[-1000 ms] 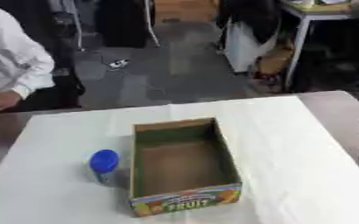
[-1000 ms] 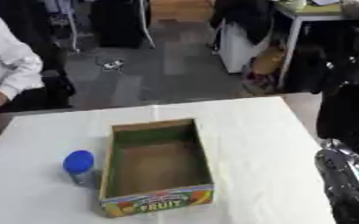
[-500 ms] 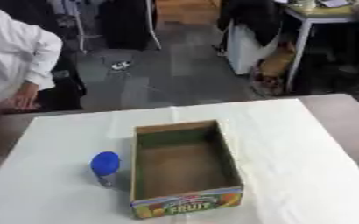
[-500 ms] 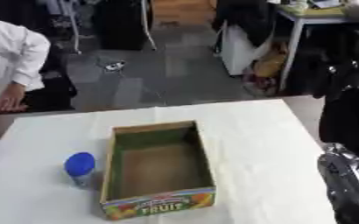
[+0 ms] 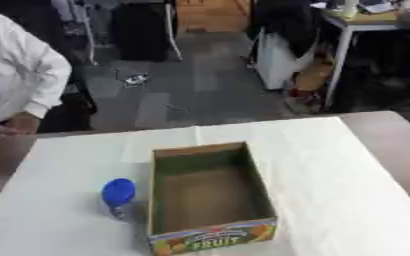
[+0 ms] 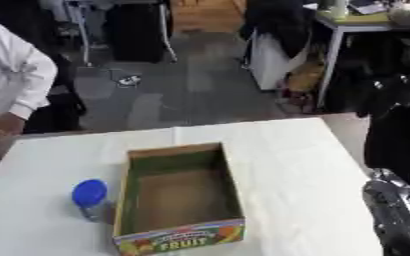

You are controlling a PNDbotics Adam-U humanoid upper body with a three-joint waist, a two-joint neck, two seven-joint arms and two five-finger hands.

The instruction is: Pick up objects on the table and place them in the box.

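With the box (image 5: pixel 210 196) seemingly empty and the blue-capped bottle (image 5: pixel 117 196) upright just beside its left wall on the bench (image 5: pixel 331 165), a top grasp suits, though the right arm (image 6: pixel 401 215) at the edge hides its hand's state.

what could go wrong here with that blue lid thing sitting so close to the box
The blue-lidded container stands very near the left wall of the open box, so a hand reaching for it might have little room on that side and could knock it over or shove the box.

Only part of the right arm shows at the right edge, across the box from the container, so it would probably have to reach over the box.
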